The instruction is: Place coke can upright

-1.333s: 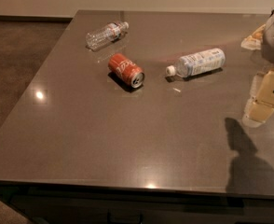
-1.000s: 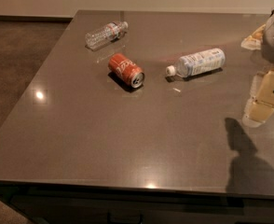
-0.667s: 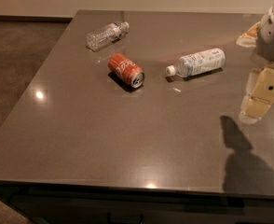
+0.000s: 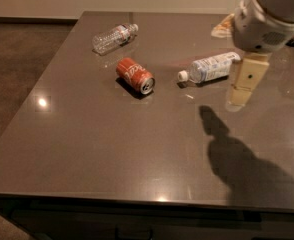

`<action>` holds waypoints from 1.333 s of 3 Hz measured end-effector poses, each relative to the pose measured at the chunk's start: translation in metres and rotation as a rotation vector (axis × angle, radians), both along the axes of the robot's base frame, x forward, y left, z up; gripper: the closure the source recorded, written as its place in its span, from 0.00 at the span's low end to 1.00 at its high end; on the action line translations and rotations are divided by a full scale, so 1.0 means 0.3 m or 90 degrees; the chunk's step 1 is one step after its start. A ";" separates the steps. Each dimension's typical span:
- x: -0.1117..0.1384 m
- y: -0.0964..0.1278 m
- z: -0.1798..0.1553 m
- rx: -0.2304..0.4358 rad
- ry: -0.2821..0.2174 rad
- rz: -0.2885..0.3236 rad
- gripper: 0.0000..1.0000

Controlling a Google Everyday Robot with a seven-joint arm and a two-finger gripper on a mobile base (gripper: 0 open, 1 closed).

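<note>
One change worth flagging: the arm has shifted left over the last second or so. Nothing else moved.

- counter (image 4: pixel 87 149): dark and glossy. All three containers lie where they were.
- arm (image 4: pixel 262 26): the white wrist housing was at the right edge and is now further into frame at upper right. Its shadow (image 4: pixel 237 154) has moved left with it across the near right part of the counter.
- end effector (image 4: pixel 244 81): hangs below the wrist, above the counter, at the base end of the labelled bottle. Can't tell how far open it is from this angle. It has hold of nothing; no container is lifted.
- white-labelled plastic bottle (image 4: pixel 212 67): on its side with the cap pointing left, between the end effector and the can.
- clear plastic bottle (image 4: pixel 114 37): on its side at back left, well apart from the arm.
- coke can (image 4: pixel 135 75): on its side near counter centre, silver end facing front-right, apart from both bottles and from the end effector.

My read: this is early approach and no grasp has started. The arm needs more leftward travel, passing over or around the labelled bottle without knocking it. A can on its side rolls easily, so the approach should square to its axis.
</note>
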State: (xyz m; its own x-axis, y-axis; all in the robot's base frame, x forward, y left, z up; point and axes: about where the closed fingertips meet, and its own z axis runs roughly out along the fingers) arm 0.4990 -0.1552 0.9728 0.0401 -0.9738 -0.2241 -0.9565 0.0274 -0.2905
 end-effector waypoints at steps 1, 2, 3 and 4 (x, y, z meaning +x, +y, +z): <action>0.096 0.070 -0.022 -0.009 -0.015 0.077 0.00; 0.187 0.167 -0.052 -0.024 -0.043 0.220 0.00; 0.233 0.231 -0.070 -0.042 -0.064 0.343 0.00; 0.257 0.271 -0.069 -0.068 -0.081 0.453 0.00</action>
State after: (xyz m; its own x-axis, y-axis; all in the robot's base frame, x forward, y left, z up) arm 0.5761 -0.0739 0.9522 0.6905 -0.7189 -0.0802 -0.6910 -0.6227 -0.3671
